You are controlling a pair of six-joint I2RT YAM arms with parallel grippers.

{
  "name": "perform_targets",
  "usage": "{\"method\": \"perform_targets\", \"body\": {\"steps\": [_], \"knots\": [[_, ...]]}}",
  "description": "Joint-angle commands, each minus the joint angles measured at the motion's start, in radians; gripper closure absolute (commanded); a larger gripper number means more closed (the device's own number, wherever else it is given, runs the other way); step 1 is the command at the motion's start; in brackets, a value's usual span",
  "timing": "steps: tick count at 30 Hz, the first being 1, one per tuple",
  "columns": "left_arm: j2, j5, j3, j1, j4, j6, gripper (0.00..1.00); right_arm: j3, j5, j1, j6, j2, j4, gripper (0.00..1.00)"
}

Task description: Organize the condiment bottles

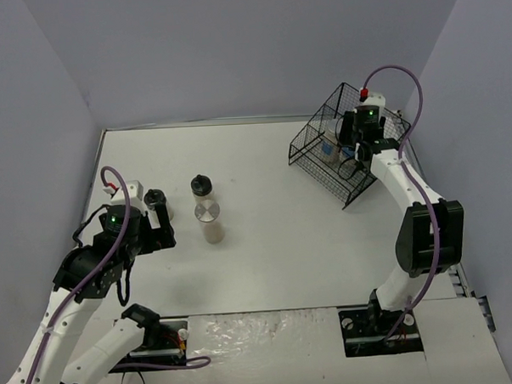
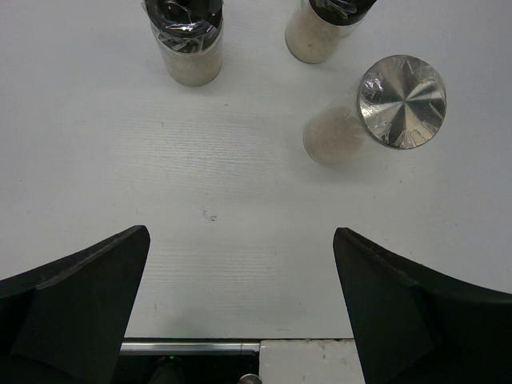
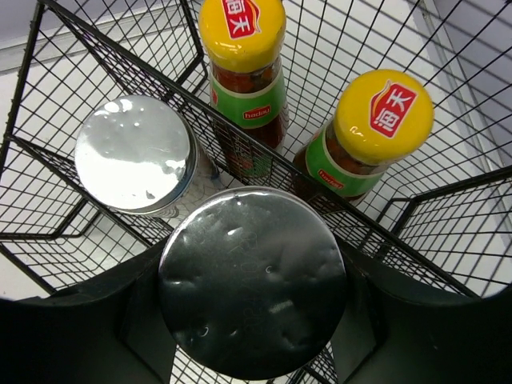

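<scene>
Right gripper (image 3: 252,268) is seen at the far right of the table (image 1: 267,251), lowered into the black wire basket (image 1: 315,147). Its two dark fingers are pressed against opposite sides of a held silver-lidded jar (image 3: 252,280), which is pinched between them just under the lid. Whether this jar rests on the basket floor cannot be told, since its body is hidden by its own lid.

Three more containers are seen inside the basket. A second silver-lidded jar (image 3: 134,154) stands upright just left of the held one. Beyond a wire bar, a left yellow-capped sauce bottle (image 3: 242,56) and a right yellow-capped sauce bottle (image 3: 376,128) are set upright side by side, each with a red label on its cap and a green band at its neck.

Left gripper (image 2: 240,304) is held over the left part of the table with its fingers spread wide and nothing between them. Three containers are left standing on the bare table ahead of it: a left black-capped shaker (image 2: 188,40), a right black-capped shaker (image 2: 324,28), and a third silver-lidded jar (image 2: 384,104) just near of the right shaker. All three are upright, apart from each other, and untouched by the fingers.
</scene>
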Motion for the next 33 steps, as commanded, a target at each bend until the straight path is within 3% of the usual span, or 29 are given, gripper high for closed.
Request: {"method": "perform_targets", "body": {"steps": [1,13,22,28,30,33], "knots": [[0.006,-0.018,0.016,0.000,0.034,-0.006,0.03,-0.010,0.022,-0.012,0.039,0.000,0.212,1.00],[-0.001,-0.039,0.023,0.000,0.011,-0.010,0.03,-0.067,-0.068,-0.012,0.076,0.056,0.394,1.00],[0.007,-0.035,0.020,0.001,0.016,-0.016,0.03,-0.006,-0.079,-0.006,0.037,0.105,0.359,1.00],[0.019,-0.028,0.026,0.000,0.023,-0.019,0.03,0.023,-0.060,0.000,0.014,0.107,0.291,0.74],[0.020,-0.026,0.024,0.000,0.026,-0.021,0.03,0.025,-0.051,0.004,0.008,0.096,0.280,0.61],[0.022,-0.023,0.021,0.000,0.028,-0.025,0.03,0.028,-0.039,0.010,-0.004,0.075,0.258,0.53]]}}
